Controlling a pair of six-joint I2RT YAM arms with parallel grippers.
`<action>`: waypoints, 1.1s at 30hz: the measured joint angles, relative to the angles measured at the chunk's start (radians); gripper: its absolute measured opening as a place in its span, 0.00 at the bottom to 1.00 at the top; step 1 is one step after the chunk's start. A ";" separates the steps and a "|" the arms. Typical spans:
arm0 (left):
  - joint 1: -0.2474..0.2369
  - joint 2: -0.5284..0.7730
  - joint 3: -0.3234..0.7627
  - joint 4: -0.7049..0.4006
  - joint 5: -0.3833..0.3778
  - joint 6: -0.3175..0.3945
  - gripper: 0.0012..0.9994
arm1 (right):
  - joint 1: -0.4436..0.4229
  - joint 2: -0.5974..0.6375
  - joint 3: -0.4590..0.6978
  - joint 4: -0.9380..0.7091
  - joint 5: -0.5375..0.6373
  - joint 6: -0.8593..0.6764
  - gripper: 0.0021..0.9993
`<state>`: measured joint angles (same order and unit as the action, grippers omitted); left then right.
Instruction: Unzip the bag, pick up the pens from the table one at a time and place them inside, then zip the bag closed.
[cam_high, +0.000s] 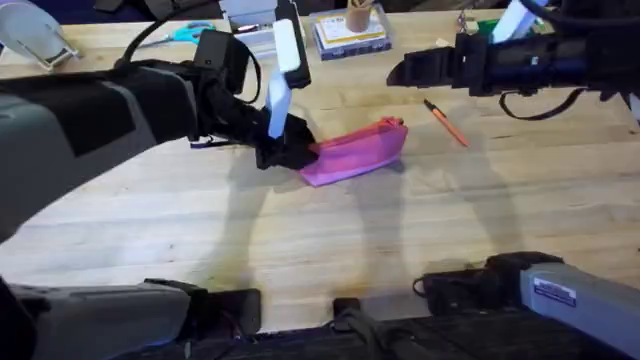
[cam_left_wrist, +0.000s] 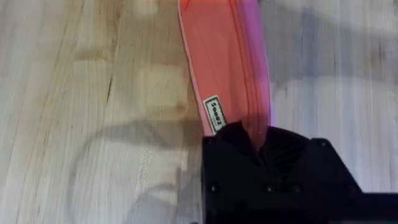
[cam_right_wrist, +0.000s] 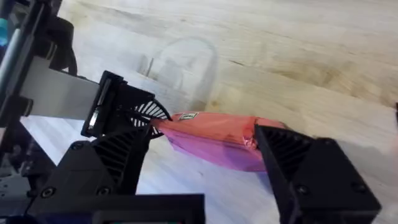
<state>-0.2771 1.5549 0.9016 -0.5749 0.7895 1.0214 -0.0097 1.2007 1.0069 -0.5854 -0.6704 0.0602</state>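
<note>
Nearby, pen (cam_high: 446, 124) beside bag (cam_high: 355, 152)

The black fingers (cam_left_wrist: 261, 140) pinch one end of the pink pouch (cam_left_wrist: 224, 62), which lies on the pale wooden surface (cam_left_wrist: 81, 112).

Overhead high; both wrists near shared bag (cam_high: 355, 153).

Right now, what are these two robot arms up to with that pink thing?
The left hand is clamped on one end of the small pink fabric pencil pouch, which lies on the light wooden plank table. The right hand hovers open over the pouch's other end. A slim orange pen with a black tip lies on the table beside the pouch, not yet packed.
</note>
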 joint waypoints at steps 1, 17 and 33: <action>0.000 0.000 0.000 0.000 0.000 0.000 0.04 | 0.000 0.000 0.000 0.000 0.000 0.004 1.00; 0.000 0.000 0.000 0.000 0.000 0.000 0.04 | 0.137 0.080 0.000 0.002 0.202 -0.033 1.00; 0.000 0.000 0.000 0.000 0.000 0.000 0.04 | 0.167 0.245 0.000 0.009 0.268 -0.039 0.97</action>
<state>-0.2771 1.5551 0.9016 -0.5750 0.7895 1.0214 0.1570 1.4455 1.0073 -0.5766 -0.4027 0.0215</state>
